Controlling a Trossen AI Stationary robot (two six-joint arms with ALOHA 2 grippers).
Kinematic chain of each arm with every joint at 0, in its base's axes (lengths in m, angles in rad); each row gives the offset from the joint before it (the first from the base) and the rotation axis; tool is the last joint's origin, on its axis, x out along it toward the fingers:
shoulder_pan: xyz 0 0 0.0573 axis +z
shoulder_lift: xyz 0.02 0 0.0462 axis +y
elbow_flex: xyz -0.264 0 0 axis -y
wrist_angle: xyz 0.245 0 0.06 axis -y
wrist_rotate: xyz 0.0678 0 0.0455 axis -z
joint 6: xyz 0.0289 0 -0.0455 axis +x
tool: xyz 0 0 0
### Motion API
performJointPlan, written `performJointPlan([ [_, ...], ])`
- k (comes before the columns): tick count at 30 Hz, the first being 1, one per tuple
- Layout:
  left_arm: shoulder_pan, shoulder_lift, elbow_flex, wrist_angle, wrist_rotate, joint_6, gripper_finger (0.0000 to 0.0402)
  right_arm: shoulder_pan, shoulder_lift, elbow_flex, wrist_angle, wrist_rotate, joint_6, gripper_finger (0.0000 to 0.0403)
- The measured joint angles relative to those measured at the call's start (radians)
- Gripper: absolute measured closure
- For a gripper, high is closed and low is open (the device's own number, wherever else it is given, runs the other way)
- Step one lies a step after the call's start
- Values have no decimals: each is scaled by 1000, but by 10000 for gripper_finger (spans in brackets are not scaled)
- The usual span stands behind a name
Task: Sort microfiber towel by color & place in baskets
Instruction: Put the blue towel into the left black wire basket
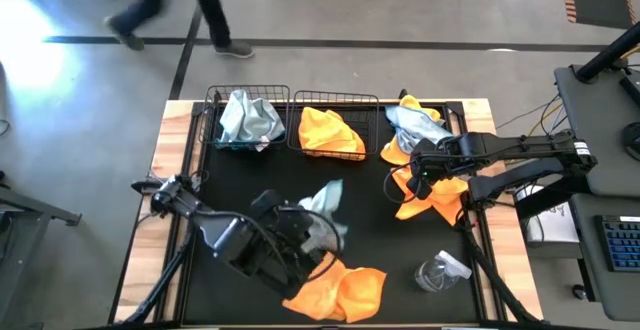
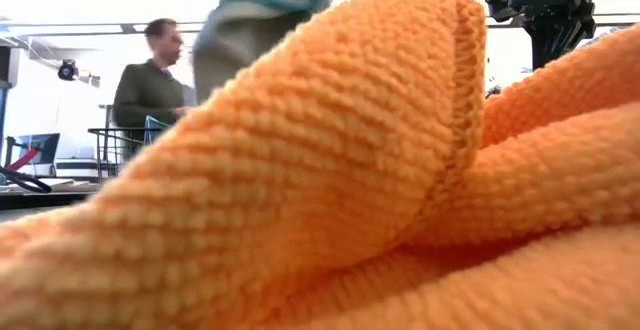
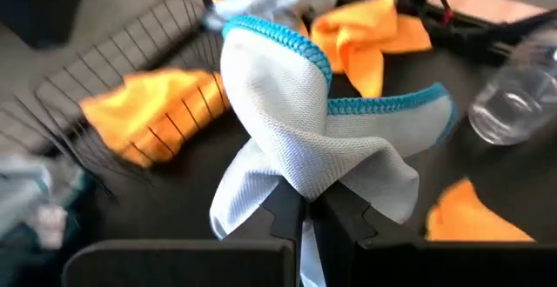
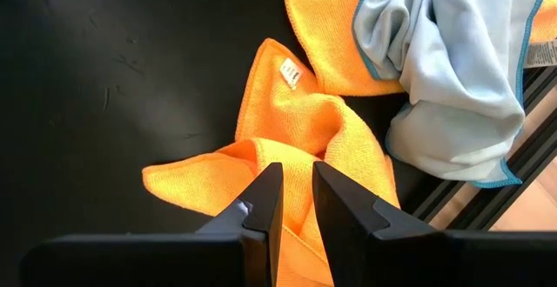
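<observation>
My left gripper [image 3: 303, 213] is shut on a pale blue-grey towel [image 1: 326, 202] held above the black mat, near the table's middle. Two black wire baskets stand at the far edge: the left basket [image 1: 212, 105] holds a blue-grey towel [image 1: 248, 120], the right basket [image 1: 370, 102] an orange towel [image 1: 330, 132]. My right gripper [image 4: 293, 196] is at the right, part open and empty above an orange towel [image 1: 432, 196]. Behind it another blue-grey towel [image 1: 415, 122] lies on an orange one [image 1: 398, 150]. One more orange towel [image 1: 342, 288] lies at the near edge. My left gripper pinches a bunched fold of the pale towel [image 3: 291, 178] between its two fingers. The fingers slant downward, and the cloth with its blue hem [image 3: 287, 39] bulges out past them, lifted clear of the mat. My right gripper has nothing between its fingers, which point steeply down. The orange towel lies spread out on the mat below them.
A clear plastic bottle [image 1: 440, 272] lies on the mat at the near right. A person [image 2: 150, 80] stands beyond the table's far left. The near orange towel [image 2: 320, 190] fills the low view. Bare mat lies between the baskets and my left arm.
</observation>
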Motion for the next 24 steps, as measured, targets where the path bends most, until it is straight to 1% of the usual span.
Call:
performJointPlan([
  [3,26,-22,-7,-8,-46,21,398,0,0,0,0,0,0,344],
  [10,107,-79,-8,-9,-156,183,398,0,0,0,0,2,17,344],
  [18,245,-166,-9,-9,-276,372,398,0,0,0,1,3,32,344],
  [21,299,-202,-9,-9,-308,438,398,0,0,0,1,5,52,344],
  [24,356,-240,-9,-9,-313,507,398,0,0,0,1,11,56,344],
])
